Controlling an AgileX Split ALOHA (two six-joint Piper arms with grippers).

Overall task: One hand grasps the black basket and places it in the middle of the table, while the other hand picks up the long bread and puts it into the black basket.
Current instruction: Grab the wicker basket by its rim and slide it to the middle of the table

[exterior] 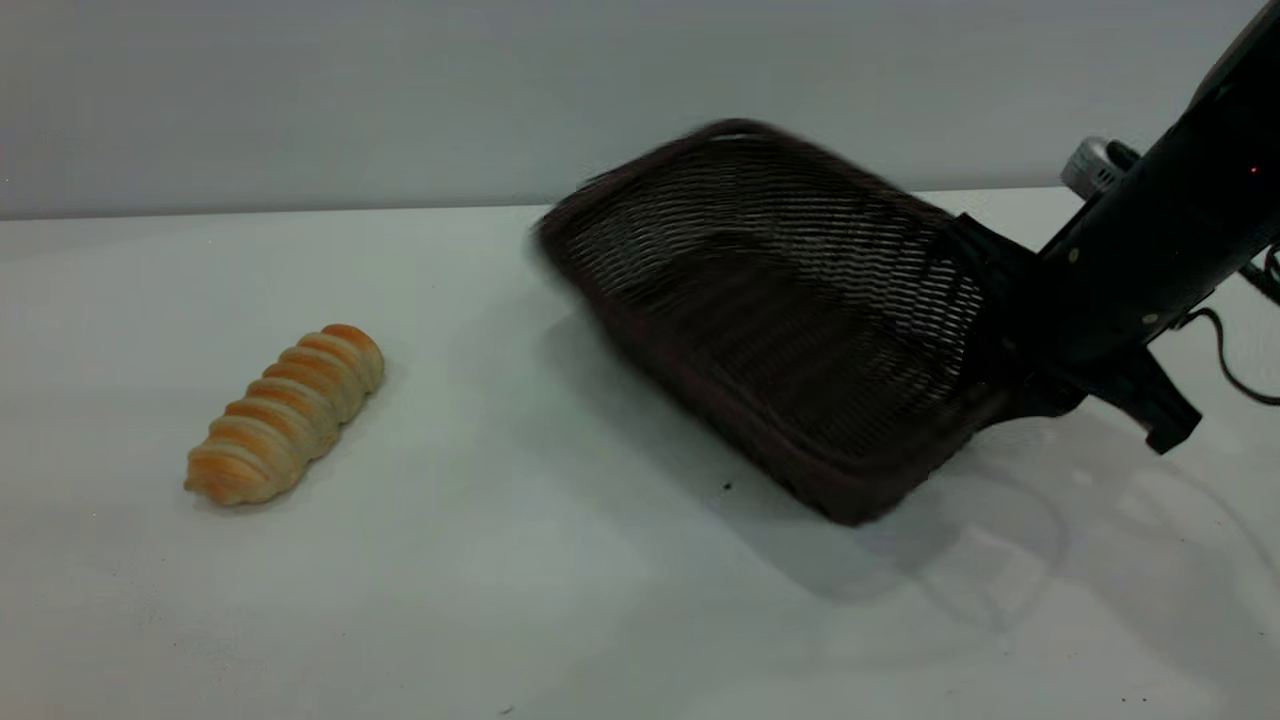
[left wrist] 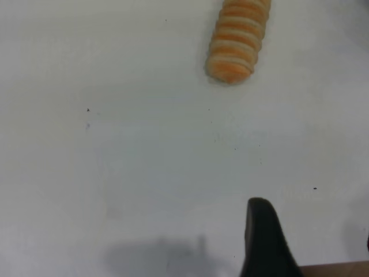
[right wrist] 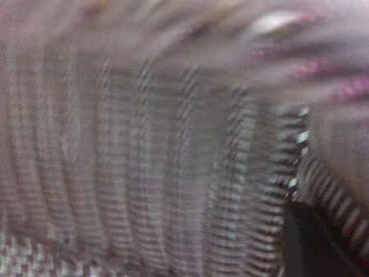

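The black basket (exterior: 780, 310) hangs tilted above the right half of the white table (exterior: 500, 580), its far end raised and its near corner low over the tabletop. My right gripper (exterior: 1000, 345) is shut on the basket's right-hand rim. The right wrist view is filled by the basket's weave (right wrist: 161, 161), with one dark finger (right wrist: 311, 242) against it. The long bread (exterior: 287, 412) lies on the table at the left, untouched. In the left wrist view the bread (left wrist: 237, 40) lies well ahead of my left gripper (left wrist: 314, 242), which is open and empty over bare table.
A black cable (exterior: 1235, 365) hangs from the right arm. The basket's shadow falls on the table below it. A brown table edge (left wrist: 337, 269) shows in the left wrist view.
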